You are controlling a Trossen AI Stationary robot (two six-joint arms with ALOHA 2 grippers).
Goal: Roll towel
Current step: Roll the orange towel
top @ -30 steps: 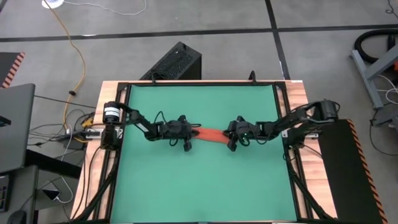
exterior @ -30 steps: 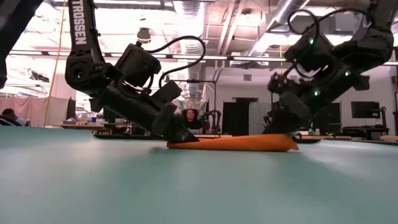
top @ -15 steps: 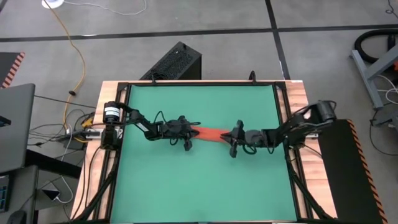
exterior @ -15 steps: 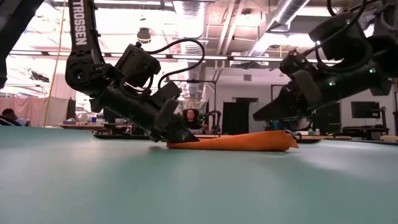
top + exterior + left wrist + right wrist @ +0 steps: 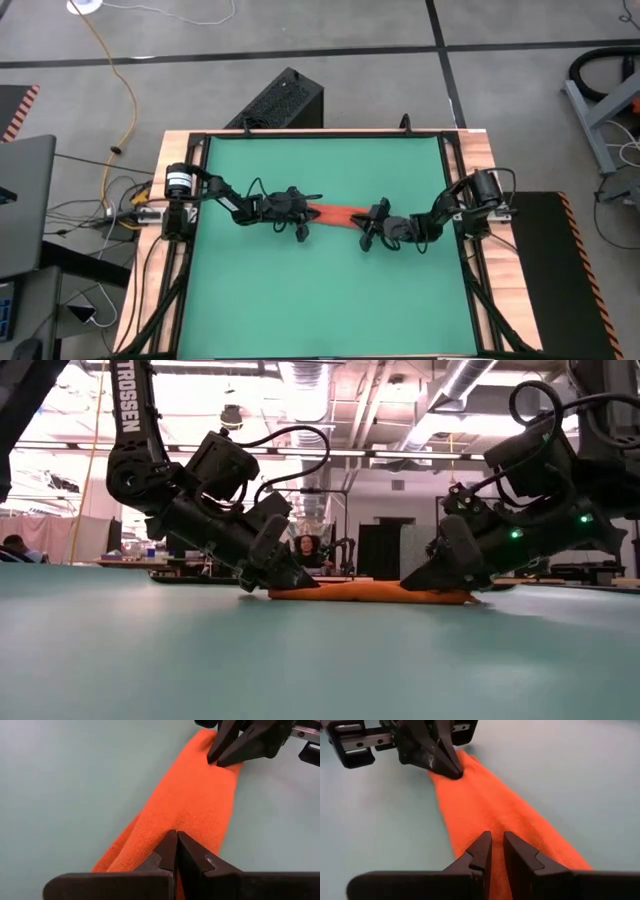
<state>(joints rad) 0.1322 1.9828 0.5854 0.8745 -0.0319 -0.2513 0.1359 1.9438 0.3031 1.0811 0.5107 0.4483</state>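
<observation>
The orange-red towel lies on the green mat as a narrow, folded-up strip running left to right. My left gripper is shut at the strip's left end, and its fingertips also show in the left wrist view. My right gripper is down on the strip's right end, its fingers almost together with a thin gap. Each wrist view shows the other gripper at the strip's far end. No white tag shows. My left gripper has its shut fingertips on the towel's left end, slanting down from the table's left side. A raised crease of cloth runs up to the tips. That end lies on the mat. My right gripper has its fingertips on the towel's right end, slanting down from the table's right side, along the strip. A thin band of cloth shows in the gap. That end lies flat on the mat under the tips.
The mat has a black frame and wooden table edges. A black box stands on the floor behind the table and cables lie at the left. Bare mat lies near and far of the strip.
My right gripper rose off the towel's right end and tipped flatter. It then came back down on that end, a little toward the near edge. The end stood puffed up and now lies pressed flat. My left gripper and the towel's left end have stayed put.
</observation>
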